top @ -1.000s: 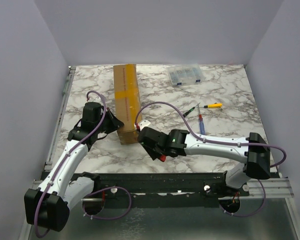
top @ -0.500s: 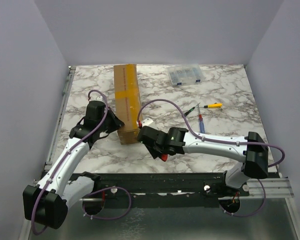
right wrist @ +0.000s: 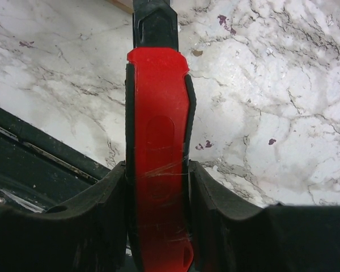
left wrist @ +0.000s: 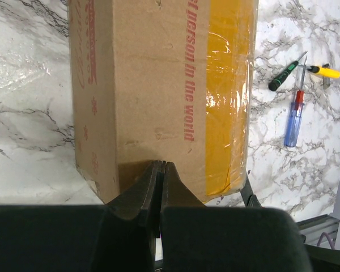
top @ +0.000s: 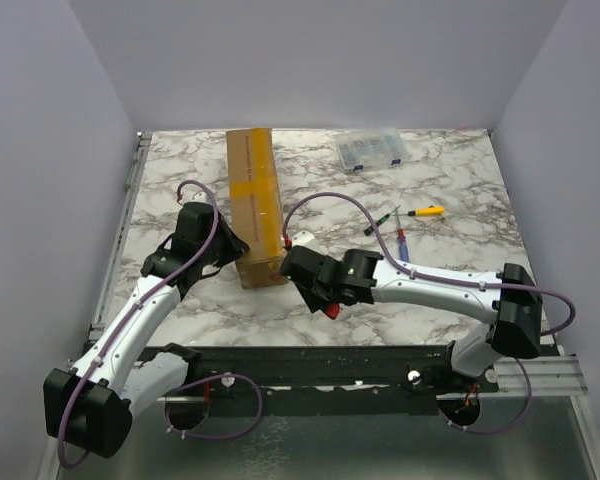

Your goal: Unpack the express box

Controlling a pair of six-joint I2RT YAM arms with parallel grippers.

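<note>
The express box (top: 252,190), a long brown carton with yellow tape, lies lengthwise on the marble table left of centre. In the left wrist view the box (left wrist: 158,85) shows red printing and its taped seam. My left gripper (top: 236,247) is shut and empty, with its tips (left wrist: 160,165) on the box's top near the near end. My right gripper (top: 310,285) sits just right of the box's near end, shut on a red-handled knife (right wrist: 157,102). The knife's black head points at the box corner, and its red butt (top: 329,311) sticks out toward the near edge.
A clear organiser case (top: 372,150) stands at the back right. Three screwdrivers lie right of the box, one yellow-handled (top: 427,211), one green (top: 380,220) and one blue (top: 404,248). The black rail (top: 310,365) runs along the table's near edge.
The right gripper with the knife has crept a little away from the box's near end. The left gripper has stayed on the box's top.
</note>
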